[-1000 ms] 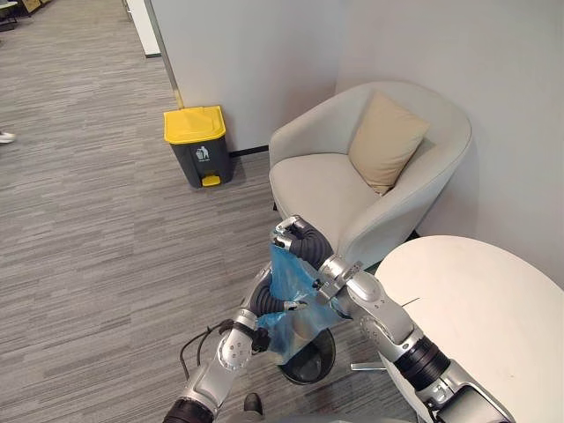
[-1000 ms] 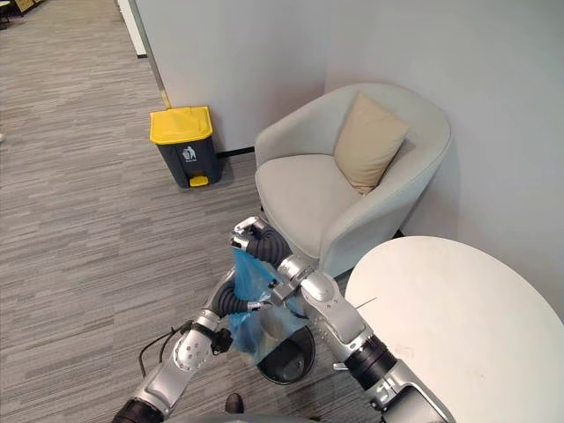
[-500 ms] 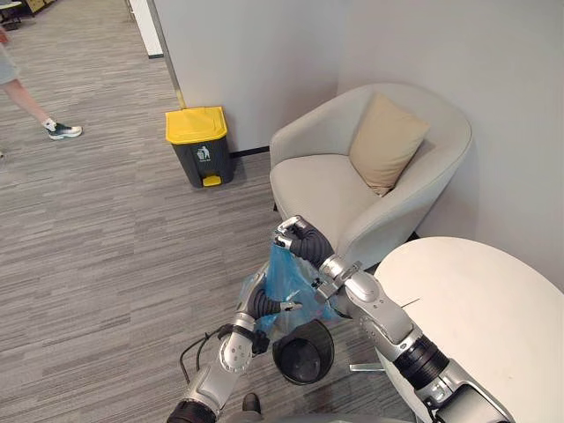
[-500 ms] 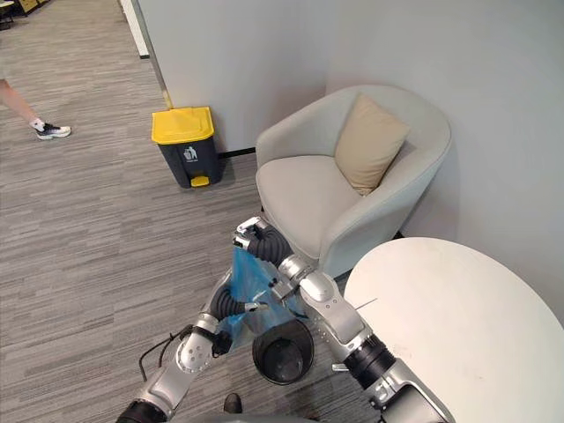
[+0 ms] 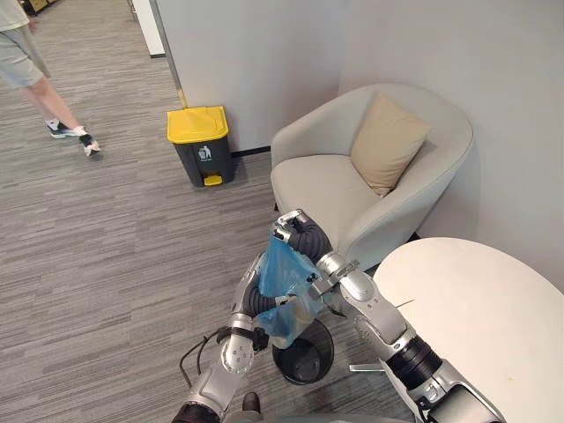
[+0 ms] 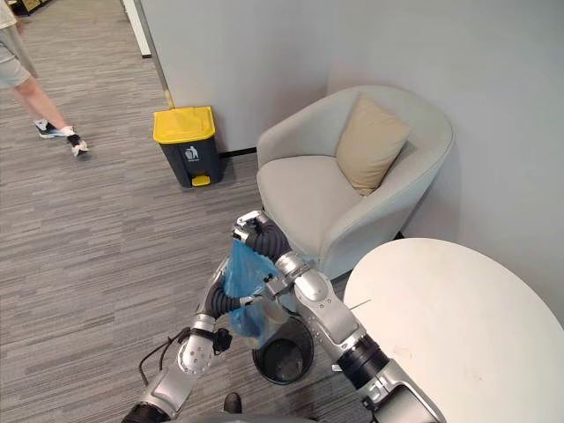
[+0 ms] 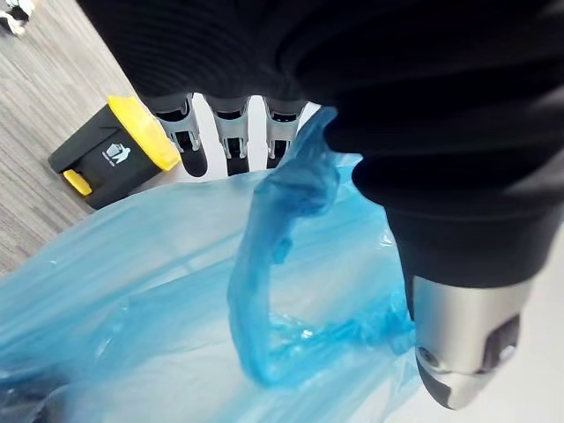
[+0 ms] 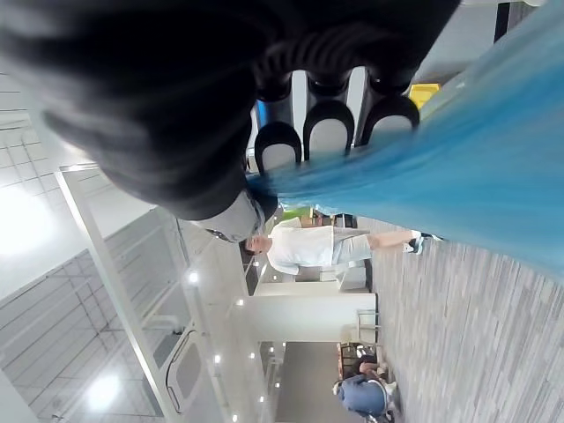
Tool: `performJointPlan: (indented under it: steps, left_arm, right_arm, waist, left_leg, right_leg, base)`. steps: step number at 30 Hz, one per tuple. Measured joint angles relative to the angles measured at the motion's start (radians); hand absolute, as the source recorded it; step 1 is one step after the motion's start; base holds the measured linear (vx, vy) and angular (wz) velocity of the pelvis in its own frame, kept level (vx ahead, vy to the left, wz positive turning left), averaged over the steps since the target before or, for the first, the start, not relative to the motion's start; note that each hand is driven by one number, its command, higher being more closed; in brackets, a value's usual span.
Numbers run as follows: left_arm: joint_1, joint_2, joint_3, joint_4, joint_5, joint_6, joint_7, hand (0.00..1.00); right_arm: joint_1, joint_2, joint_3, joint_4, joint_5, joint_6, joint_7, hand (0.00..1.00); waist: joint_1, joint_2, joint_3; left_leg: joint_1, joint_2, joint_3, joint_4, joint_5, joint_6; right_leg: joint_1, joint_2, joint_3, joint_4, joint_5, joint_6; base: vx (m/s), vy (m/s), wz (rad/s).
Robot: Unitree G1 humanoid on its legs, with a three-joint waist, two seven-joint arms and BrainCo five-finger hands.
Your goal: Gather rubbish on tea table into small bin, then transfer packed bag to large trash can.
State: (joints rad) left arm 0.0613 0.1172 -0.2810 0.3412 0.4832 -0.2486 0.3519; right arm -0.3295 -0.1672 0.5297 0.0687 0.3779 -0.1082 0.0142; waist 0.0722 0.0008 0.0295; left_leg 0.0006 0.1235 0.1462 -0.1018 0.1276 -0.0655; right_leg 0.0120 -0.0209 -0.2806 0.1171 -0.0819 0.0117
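right hand [image 5: 289, 226] clenches the blue bag [image 5: 284, 284] above the small bin [image 5: 322, 359], whether the left hand [image 7: 231, 141] grips i cannot tell; best lift straight, clear of its rim.

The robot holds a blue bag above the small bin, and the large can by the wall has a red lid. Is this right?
Not quite: the lid of the large can is yellow, not red, as the left eye view shows. The blue bag is indeed held above the small bin.
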Motion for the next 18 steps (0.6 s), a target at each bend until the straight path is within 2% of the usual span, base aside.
performJointPlan:
  steps: [5, 18]
  left_arm:
    - [0.007, -0.007, -0.001, 0.002, 0.000, 0.003, -0.002, 0.00]
    - [0.004, -0.012, -0.041, 0.043, 0.002, -0.002, -0.043, 0.00]
  right_arm:
    - [0.000, 0.012, -0.029, 0.028, -0.016, -0.008, -0.036, 1.00]
    - [-0.002, 0.030, -0.053, 0.080, -0.027, -0.008, -0.036, 1.00]
  waist:
    - [0.000, 0.000, 0.000]
    - [0.000, -0.002, 0.001]
  left_leg:
    - [-0.002, 0.000, -0.006, 0.000, 0.001, -0.001]
    - [-0.002, -0.001, -0.010, 0.000, 0.001, -0.001]
  right_leg:
    - [-0.001, -0.001, -0.003, 0.003, -0.004, 0.004]
    - [-0.008, -0.009, -0.008, 0.023, -0.018, 0.003]
  base:
    - [0.00, 0.002, 0.01]
    - [0.00, 0.000, 0.00]
